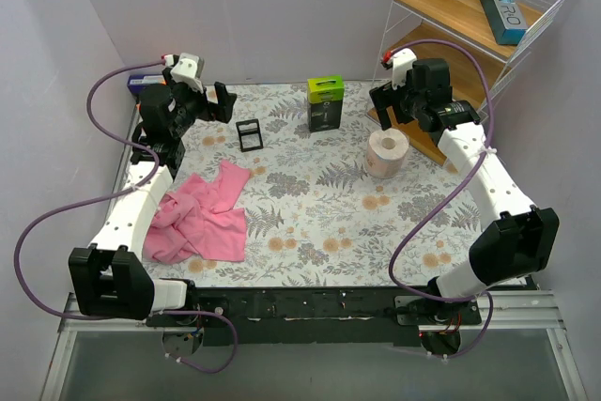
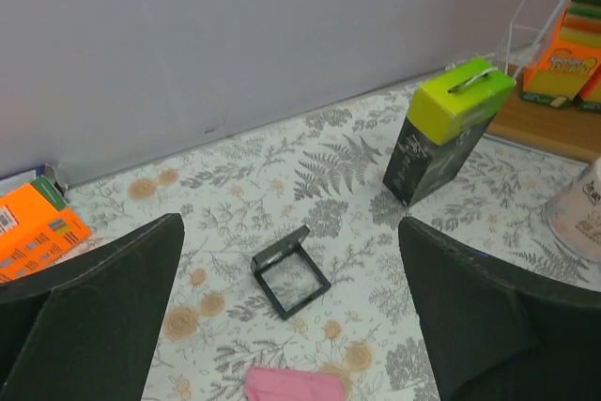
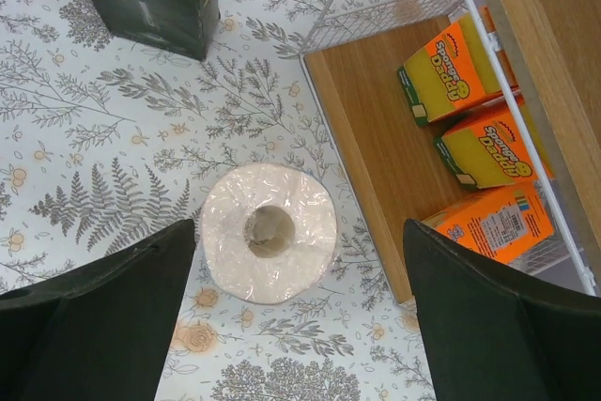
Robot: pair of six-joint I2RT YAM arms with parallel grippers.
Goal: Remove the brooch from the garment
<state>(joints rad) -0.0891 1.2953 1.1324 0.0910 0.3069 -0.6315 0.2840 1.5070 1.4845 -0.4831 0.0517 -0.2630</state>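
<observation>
Behind and beneath the left gripper (image 1: 218, 103), back toward that arm's own base, the garment (image 1: 202, 218) was seen lying rumpled on the floral table cover (image 1: 310, 204). Only a pink corner of it was caught at the bottom edge of the left wrist view. The brooch could not be made out in any view and was judged likely to be buried in a fold, so a blind grab was thought liable to close on cloth alone and drag the whole heap. A one-handed pull was also judged risky, since the loose fabric would lift with the pin unless it was held down. Just ahead of the left fingers a small black frame (image 1: 248, 134) was seen, and further to their right a green-topped box (image 1: 325, 103). Directly under the right gripper (image 1: 382, 108) a paper roll (image 1: 386, 152) stood, with the wire shelf (image 1: 488, 25) close at its outer side, and a straight descent was expected to topple the roll. Both arms were stretched forward with wrists raised, well clear of the garment. Both sets of jaws were spread wide apart and nothing was held between them.
</observation>
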